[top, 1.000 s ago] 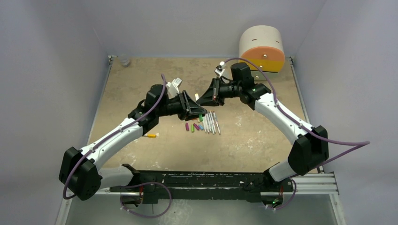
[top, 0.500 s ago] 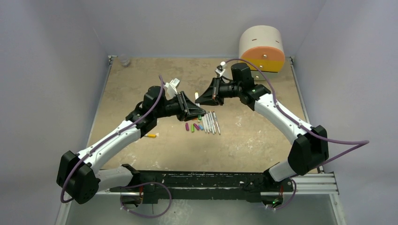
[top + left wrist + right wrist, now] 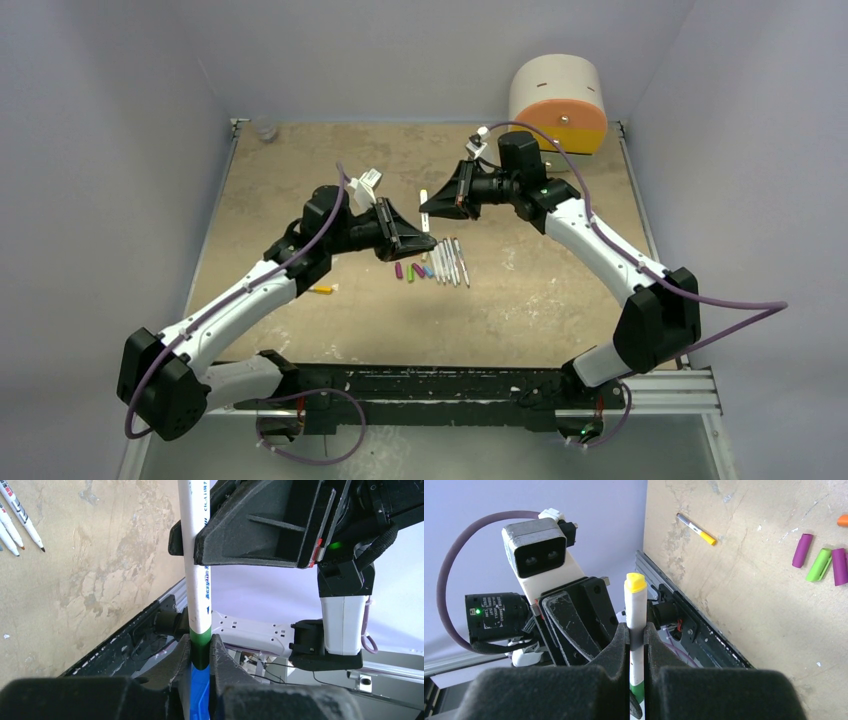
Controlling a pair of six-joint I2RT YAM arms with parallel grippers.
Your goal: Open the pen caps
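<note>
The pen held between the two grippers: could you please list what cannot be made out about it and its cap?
- Left wrist view: the pen runs off the top edge, so its far end is cut off; the jaws of the left gripper hide the green cap's lower part.
- Right wrist view: the right gripper covers most of the green cap.
- Top view: too small to show whether green cap and pen have parted.

Built from glossy white link shells between bulky black joint housings, left arm [image 3: 235,305] and right arm [image 3: 590,240] alike. Trailed by a purple cable [image 3: 740,310], looping widest at the right edge of the top frame. Tipped with matte black, grainy fingers [image 3: 684,690] along the bottom of the right wrist frame. Fitted with a grey-faced, two-lens wrist camera [image 3: 535,547] at upper left, and a green status light [image 3: 334,545] at middle left.
</note>
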